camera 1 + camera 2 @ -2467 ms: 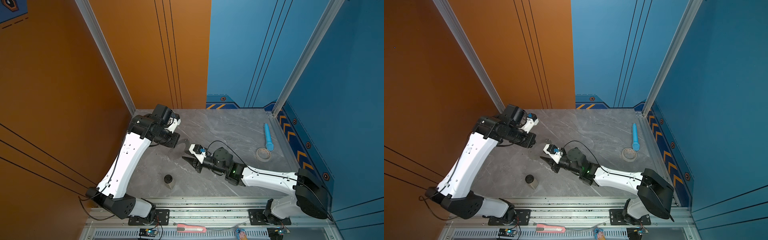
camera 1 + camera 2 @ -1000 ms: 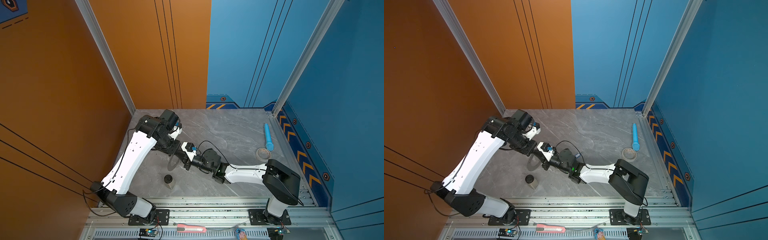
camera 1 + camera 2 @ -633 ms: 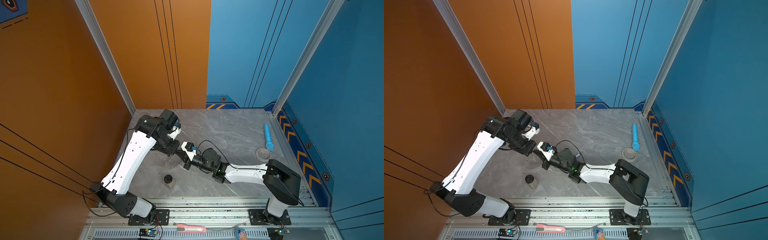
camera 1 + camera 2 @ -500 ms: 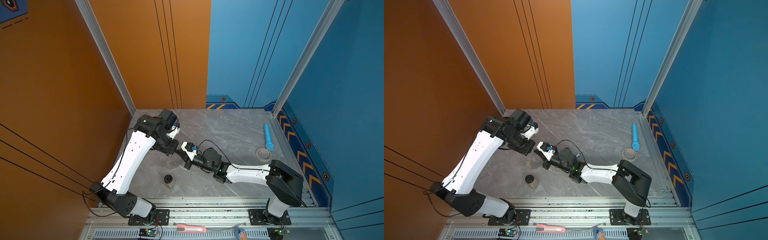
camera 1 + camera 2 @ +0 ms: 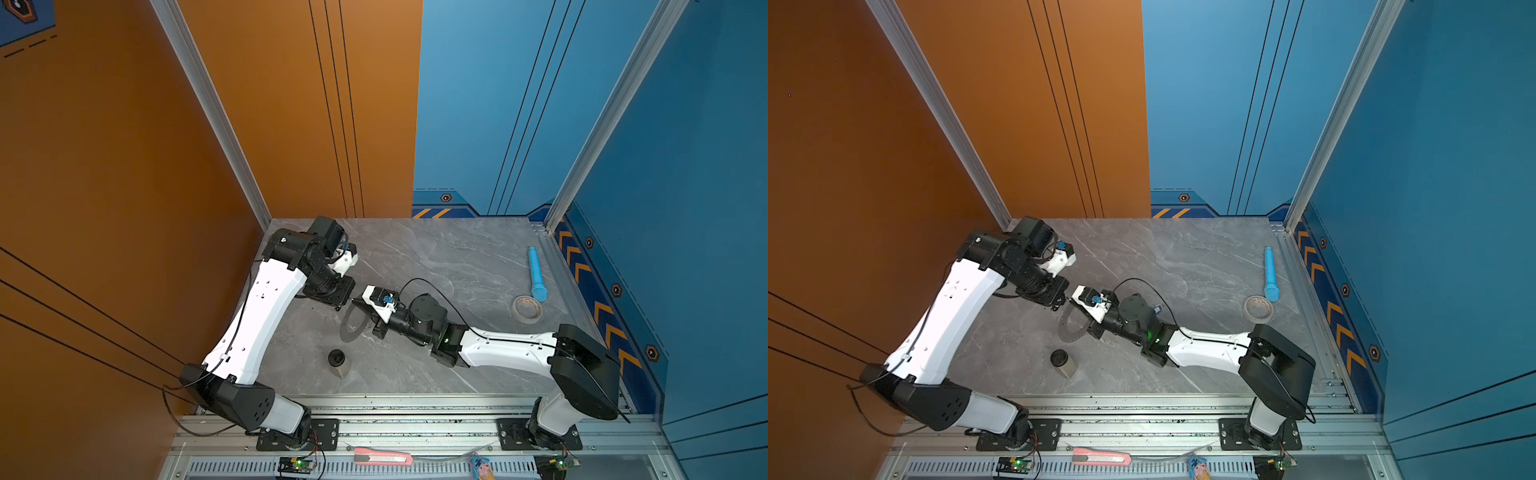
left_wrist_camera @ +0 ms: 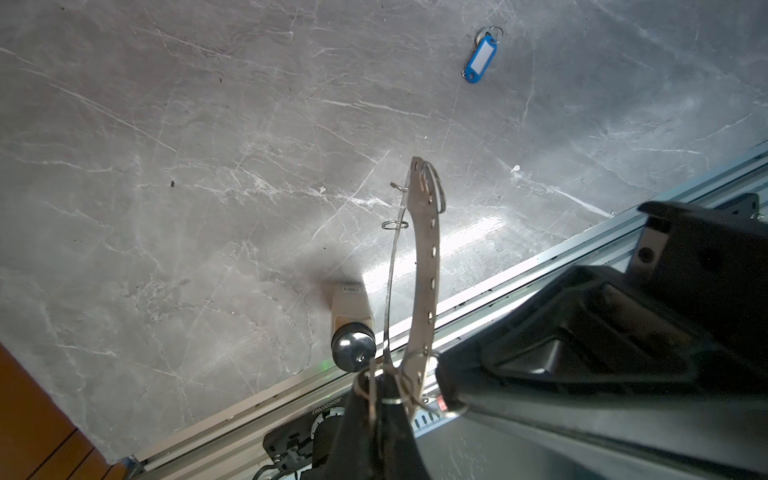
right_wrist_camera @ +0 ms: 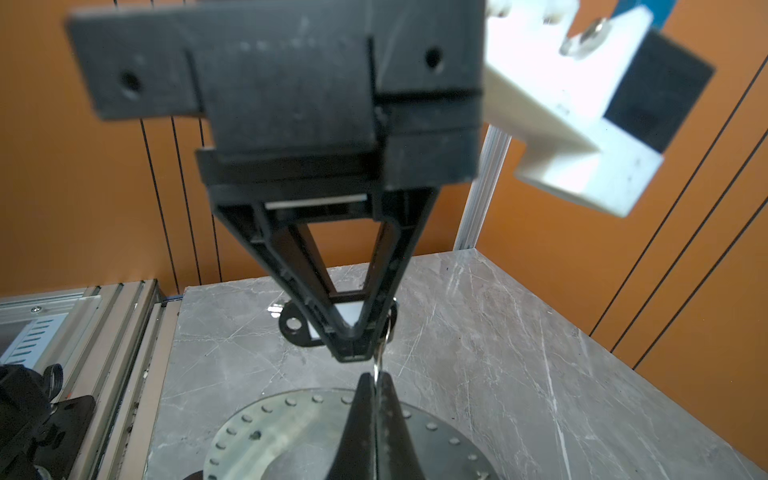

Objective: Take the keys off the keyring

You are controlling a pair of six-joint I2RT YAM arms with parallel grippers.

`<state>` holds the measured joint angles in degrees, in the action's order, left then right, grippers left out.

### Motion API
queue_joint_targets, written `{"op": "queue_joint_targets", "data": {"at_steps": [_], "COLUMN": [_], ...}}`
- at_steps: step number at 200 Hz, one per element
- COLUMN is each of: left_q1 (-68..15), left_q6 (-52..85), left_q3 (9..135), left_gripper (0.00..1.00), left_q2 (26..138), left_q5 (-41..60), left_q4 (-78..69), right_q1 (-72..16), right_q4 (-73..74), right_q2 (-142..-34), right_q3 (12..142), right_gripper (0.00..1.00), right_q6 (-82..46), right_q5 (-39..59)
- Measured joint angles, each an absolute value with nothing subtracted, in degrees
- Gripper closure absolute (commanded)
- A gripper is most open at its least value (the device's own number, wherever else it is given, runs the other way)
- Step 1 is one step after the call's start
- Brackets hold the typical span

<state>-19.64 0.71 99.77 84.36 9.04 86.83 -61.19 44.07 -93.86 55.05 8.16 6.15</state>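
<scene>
Near the left edge of the worktop (image 5: 457,257), the left gripper (image 7: 353,351) is clamped on the black key tag (image 7: 296,326), held in the air. Just right of it, the right gripper (image 7: 375,388) is pinched tight on a wire loop (image 7: 376,371) at the rim of the keyring (image 7: 291,432), which is lifted off the worktop. The blue key tag (image 6: 480,58) lies loose nearer the middle. I judge it best to hold the right side steady and draw the tag slowly along the loop's wire without jerking, lest either pinch slip.
</scene>
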Motion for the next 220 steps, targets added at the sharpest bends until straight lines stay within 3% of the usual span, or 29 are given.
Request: {"op": "queue_joint_targets", "data": {"at_steps": [160, 220], "left_q1": [-12.4, -11.8], "left_q6": [-3.7, -3.6], "left_q3": [94.7, 94.7], "left_gripper": [1.0, 1.0], "left_q2": [84.5, 82.4], "left_q5": [24.4, 27.9], "left_q4": [82.3, 82.0], "right_q1": [-57.9, -58.3], "right_q4": [43.1, 42.9], "right_q2": [-92.1, -89.0], "right_q3": [54.4, 52.5], "right_gripper": [1.0, 1.0], "right_q6": [2.7, 4.5], "right_q5": [11.9, 9.2]}}
